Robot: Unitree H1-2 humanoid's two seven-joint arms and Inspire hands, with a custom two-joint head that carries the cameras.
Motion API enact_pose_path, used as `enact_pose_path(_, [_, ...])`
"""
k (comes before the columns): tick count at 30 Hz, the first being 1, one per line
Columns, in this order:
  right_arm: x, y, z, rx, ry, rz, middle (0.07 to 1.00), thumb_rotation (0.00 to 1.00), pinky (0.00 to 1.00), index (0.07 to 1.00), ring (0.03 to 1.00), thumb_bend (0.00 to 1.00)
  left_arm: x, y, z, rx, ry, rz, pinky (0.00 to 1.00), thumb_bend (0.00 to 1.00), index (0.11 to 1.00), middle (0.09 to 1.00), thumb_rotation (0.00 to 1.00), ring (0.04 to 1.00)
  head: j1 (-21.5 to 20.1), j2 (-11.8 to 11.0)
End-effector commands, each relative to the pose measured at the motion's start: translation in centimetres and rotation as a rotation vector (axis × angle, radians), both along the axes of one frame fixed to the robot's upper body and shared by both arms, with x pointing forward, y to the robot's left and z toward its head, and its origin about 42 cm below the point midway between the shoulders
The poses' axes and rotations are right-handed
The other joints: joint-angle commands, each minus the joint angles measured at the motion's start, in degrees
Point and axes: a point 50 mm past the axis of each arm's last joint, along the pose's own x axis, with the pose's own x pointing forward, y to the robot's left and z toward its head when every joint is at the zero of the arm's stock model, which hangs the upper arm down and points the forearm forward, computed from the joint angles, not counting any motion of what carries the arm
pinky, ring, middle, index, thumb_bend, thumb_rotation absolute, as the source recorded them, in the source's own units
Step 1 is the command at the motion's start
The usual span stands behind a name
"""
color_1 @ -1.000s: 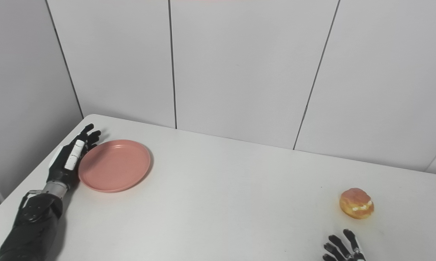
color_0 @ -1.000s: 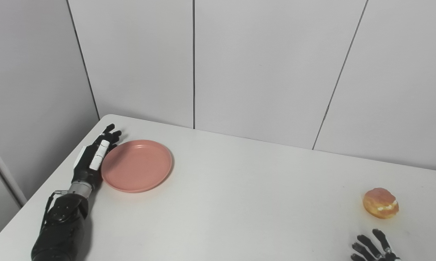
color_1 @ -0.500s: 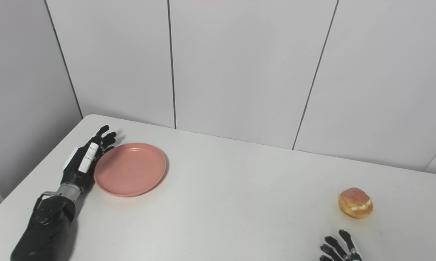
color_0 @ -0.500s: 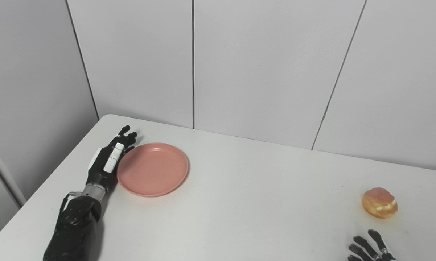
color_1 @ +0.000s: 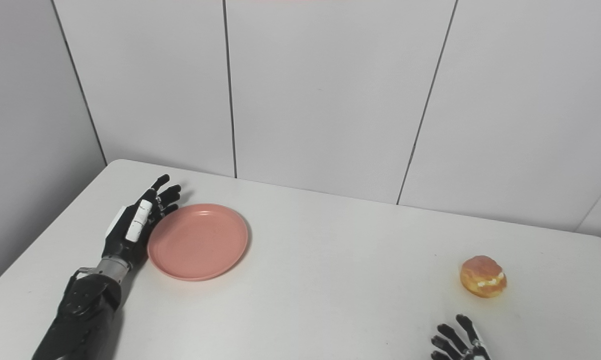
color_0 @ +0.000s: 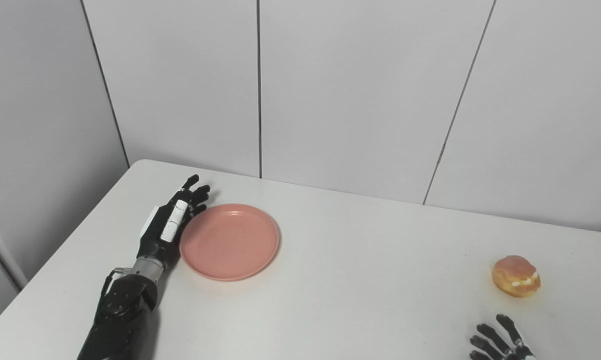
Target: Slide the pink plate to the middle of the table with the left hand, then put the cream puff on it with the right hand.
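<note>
Against pink plate (color_0: 229,241) left rim: left hand (color_0: 169,224), flat.

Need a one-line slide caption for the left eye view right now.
Left hand pressed flat against pink plate left of table centre; cream puff near open right hand.

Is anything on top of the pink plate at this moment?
No. The plate is bare inside; the left hand rests against its left rim, and the cream puff sits on the table far right. Whatever lies under the plate is hidden.
</note>
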Motion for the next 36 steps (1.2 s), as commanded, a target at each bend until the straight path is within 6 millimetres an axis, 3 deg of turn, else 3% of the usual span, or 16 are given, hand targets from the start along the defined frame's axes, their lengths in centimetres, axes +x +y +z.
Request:
enact_pose_path(1, [-0.6, 0.9, -0.7, -0.007, 0.071, 0.037, 0.835, 1.00, 0.76, 0.925, 0.803, 0.83, 0.3, -0.9, 0.6, 0.002, -0.020, -0.014, 0.87, 0.89, 0.896, 0.879, 0.83, 0.899, -0.69, 0.26])
enact_pose_path(12, [-0.4, 2.6, -0.3, -0.005, 0.063, 0.039, 0.810, 1.00, 0.74, 0.913, 0.788, 0.85, 0.0, -3.2, 1.4, 0.042, 0.015, -0.086, 0.95, 0.88, 0.900, 0.878, 0.83, 0.922, -6.08, 1.93])
enact_pose_path(24, [-0.3, 4.2, 0.4, -0.023, 0.057, 0.046, 0.811, 1.00, 0.73, 0.914, 0.783, 0.87, 0.3, -5.6, 0.9, 0.053, 0.041, -0.151, 0.90, 0.91, 0.895, 0.877, 0.82, 0.904, -9.84, 3.09])
enact_pose_path(29, [0.0, 5.1, 0.5, -0.028, 0.055, 0.049, 0.804, 1.00, 0.72, 0.909, 0.774, 0.89, 0.5, -6.4, 1.0, 0.021, 0.050, -0.184, 0.99, 0.86, 0.913, 0.871, 0.82, 0.939, -14.12, 3.24])
enact_pose_path(36, [0.1, 6.3, 0.6, -0.033, 0.060, 0.051, 0.805, 1.00, 0.71, 0.911, 0.774, 0.90, 0.8, -7.6, 0.2, 0.023, 0.073, -0.167, 0.91, 0.89, 0.907, 0.876, 0.84, 0.909, -17.22, 3.59])
